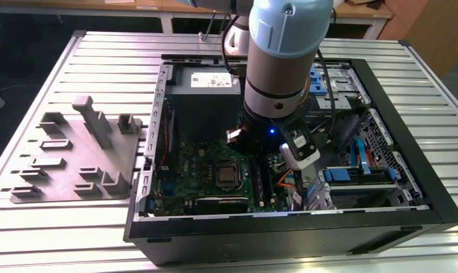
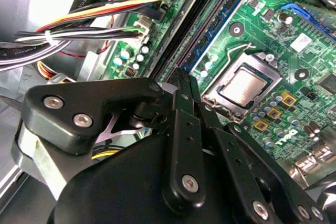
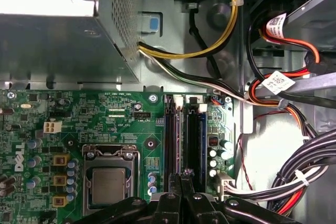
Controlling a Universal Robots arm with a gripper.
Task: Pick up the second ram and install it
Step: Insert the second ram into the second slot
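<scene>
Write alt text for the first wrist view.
The gripper, fingers together, sits over the black RAM slots of a green motherboard, beside the CPU socket. A metal power supply and bundled cables surround it.

The ribbed, pale grey metal counter has a dull brushed sheen. On it sits a matt grey moulded plastic holder tray. The black computer case looks like smooth painted metal, semi-matt. Inside, the glossy green circuit board carries a bright, polished metal processor lid. Perforated bare steel power supply box is satin. The black matt hand has shiny steel screws.
</scene>
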